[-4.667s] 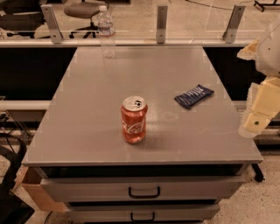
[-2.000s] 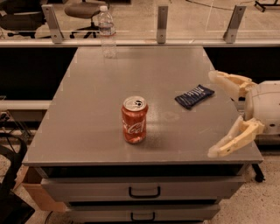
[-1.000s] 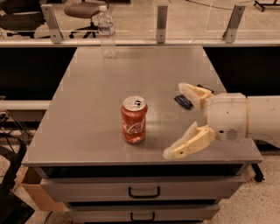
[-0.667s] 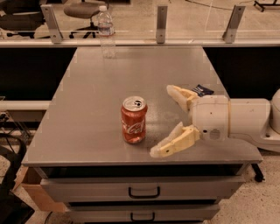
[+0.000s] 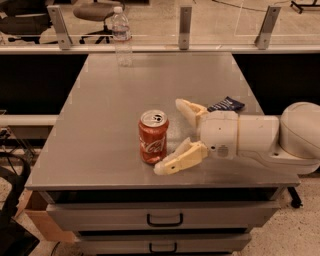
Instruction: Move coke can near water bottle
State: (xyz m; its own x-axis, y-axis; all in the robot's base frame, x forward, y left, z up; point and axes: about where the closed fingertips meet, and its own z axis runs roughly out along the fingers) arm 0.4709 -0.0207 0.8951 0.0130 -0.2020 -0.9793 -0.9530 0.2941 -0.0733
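Coke can [image 5: 153, 136] stands just before spread jaws of gripper [image 5: 168, 136], apparently untouched

Grey table [image 5: 100, 125] with drawers [image 5: 100, 217]; speckled floor [image 5: 302, 235]; office chair [image 5: 96, 11] behind

The white arm [image 5: 260, 140] comes in level from the right edge, about halfway down the frame. Its gripper [image 5: 169, 136] sits just right of centre, pointing left, two cream fingers [image 5: 182, 156] spread wide, one above the other.
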